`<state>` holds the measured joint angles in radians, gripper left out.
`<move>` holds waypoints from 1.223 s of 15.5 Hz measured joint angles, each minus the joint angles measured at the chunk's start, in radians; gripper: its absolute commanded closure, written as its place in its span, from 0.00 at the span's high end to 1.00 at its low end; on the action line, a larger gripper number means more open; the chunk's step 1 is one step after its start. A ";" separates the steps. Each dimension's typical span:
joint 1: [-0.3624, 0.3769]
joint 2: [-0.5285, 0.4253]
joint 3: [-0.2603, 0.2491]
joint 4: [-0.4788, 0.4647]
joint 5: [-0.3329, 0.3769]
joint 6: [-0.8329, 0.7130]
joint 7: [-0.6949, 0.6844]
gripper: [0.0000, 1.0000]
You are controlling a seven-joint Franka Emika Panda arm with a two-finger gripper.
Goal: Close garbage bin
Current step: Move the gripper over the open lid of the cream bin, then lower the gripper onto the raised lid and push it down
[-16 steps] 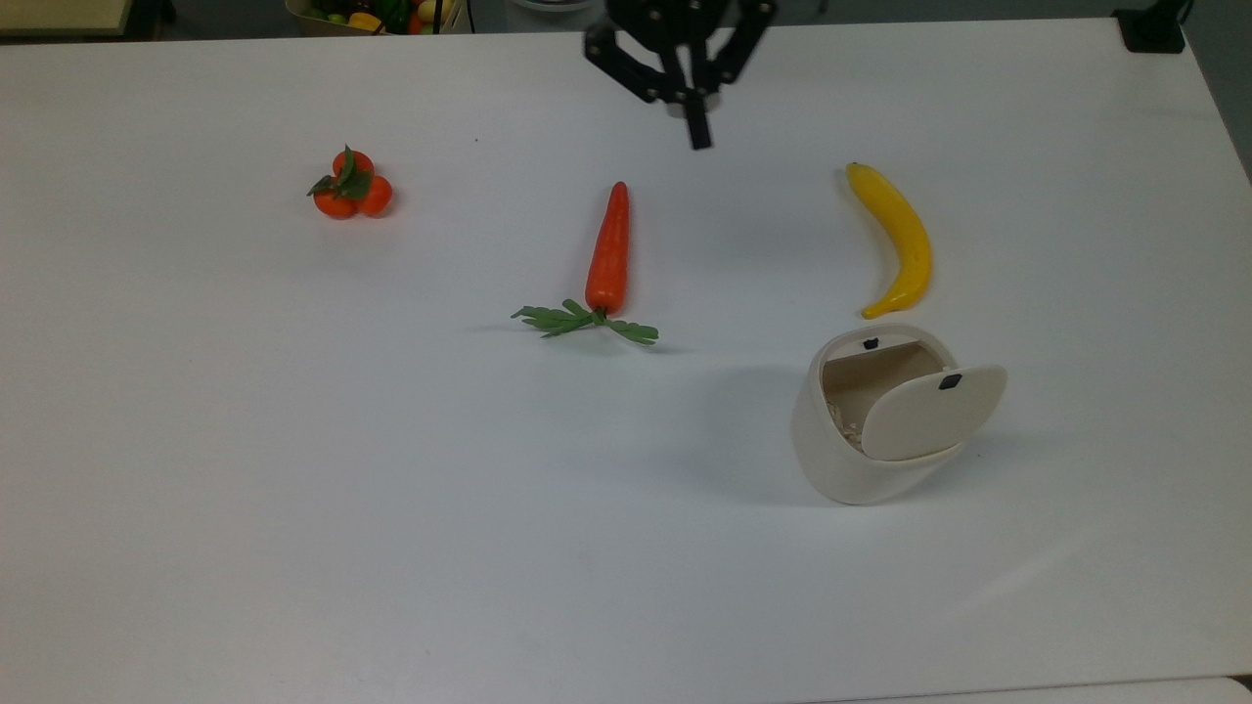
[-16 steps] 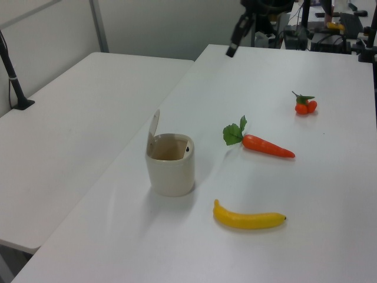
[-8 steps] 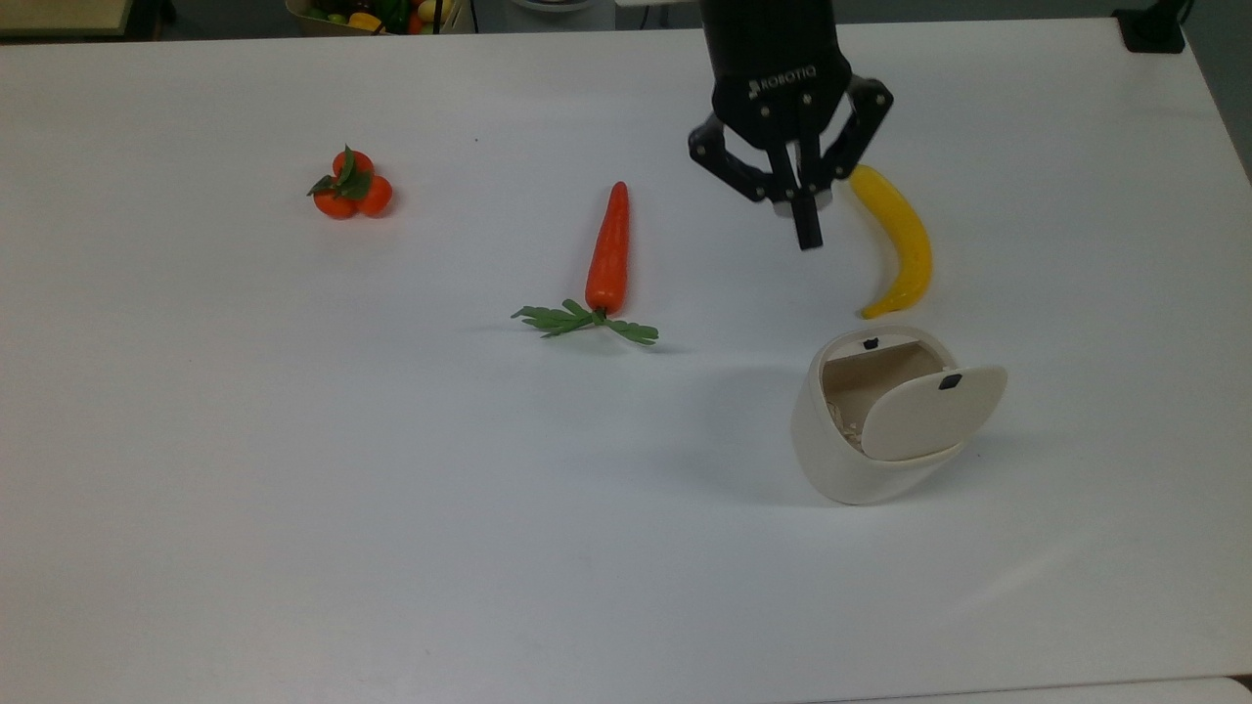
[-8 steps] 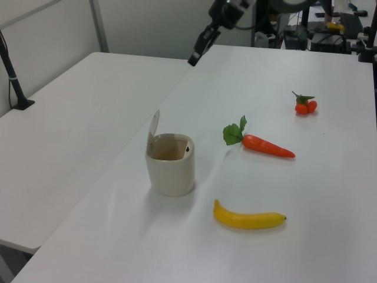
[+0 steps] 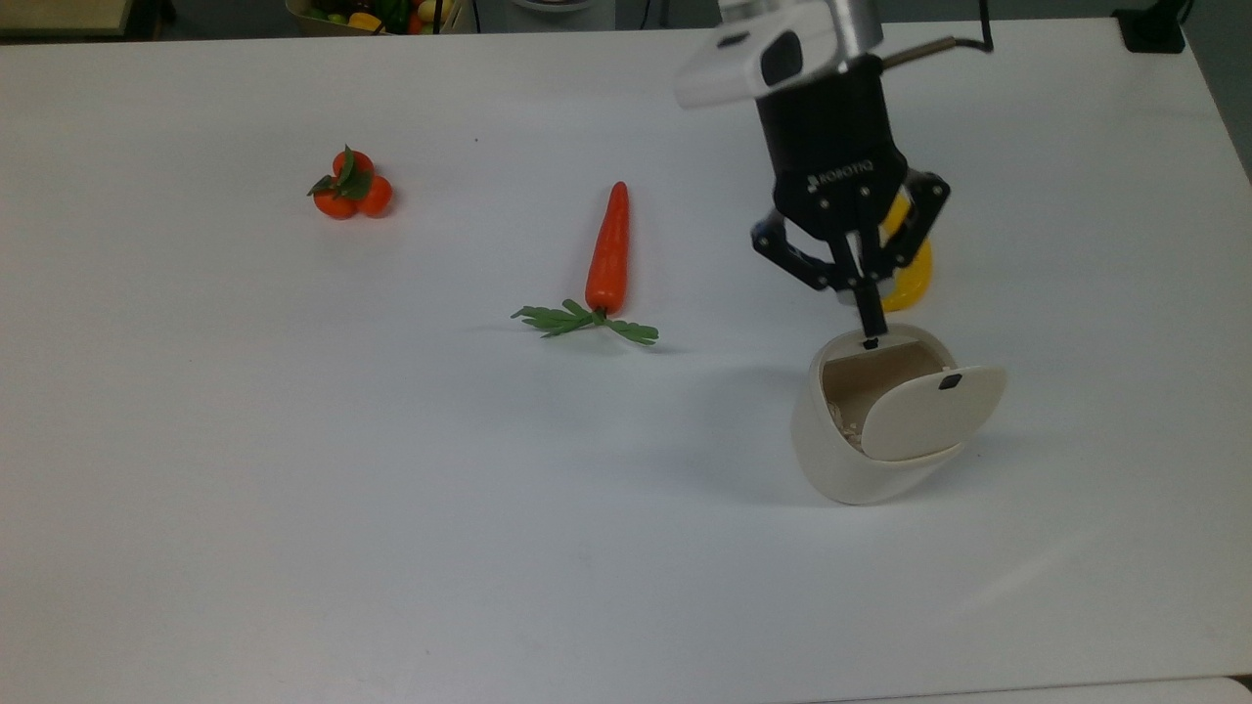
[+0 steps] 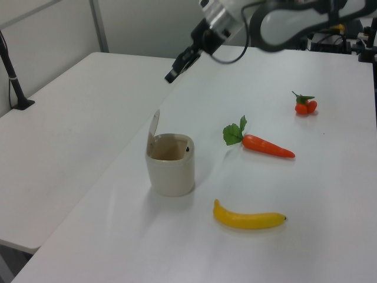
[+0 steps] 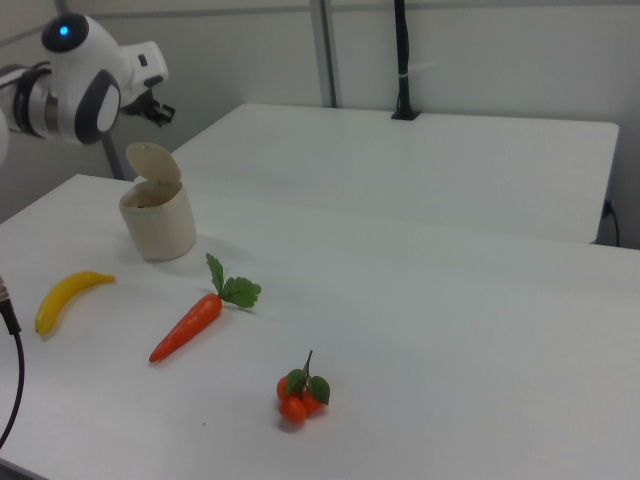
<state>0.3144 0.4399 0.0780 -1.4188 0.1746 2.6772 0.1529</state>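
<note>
- Lighting: bright, even, overhead; tabletop [image 5: 293, 489] near-white w/ faint bluish cast in top view.
- Shadows: soft, diffuse; broad dim patch on top view's left of garbage bin [image 5: 861, 460].
- Glare: mild sheen nr tabletop's near right corner, top view.
- Blur: slight softness on gripper [image 6: 172, 75], left view.

On the white worktop [image 5: 293, 440] we see an orange plastic carrot with green leaves [image 5: 607, 249] near the middle. A cluster of small red tomatoes with green leaves [image 5: 351, 185] sits well apart toward the top view's left. A yellow plastic banana [image 6: 249, 216] lies toward the top view's right.
</note>
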 measured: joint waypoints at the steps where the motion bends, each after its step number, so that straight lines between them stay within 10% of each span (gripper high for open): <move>1: 0.007 0.018 0.003 0.000 0.000 0.034 0.005 0.00; 19: 0.042 0.136 0.006 0.005 -0.116 0.184 0.022 0.00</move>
<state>0.3561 0.5762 0.0836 -1.4134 0.0590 2.8616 0.1750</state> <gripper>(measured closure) 0.991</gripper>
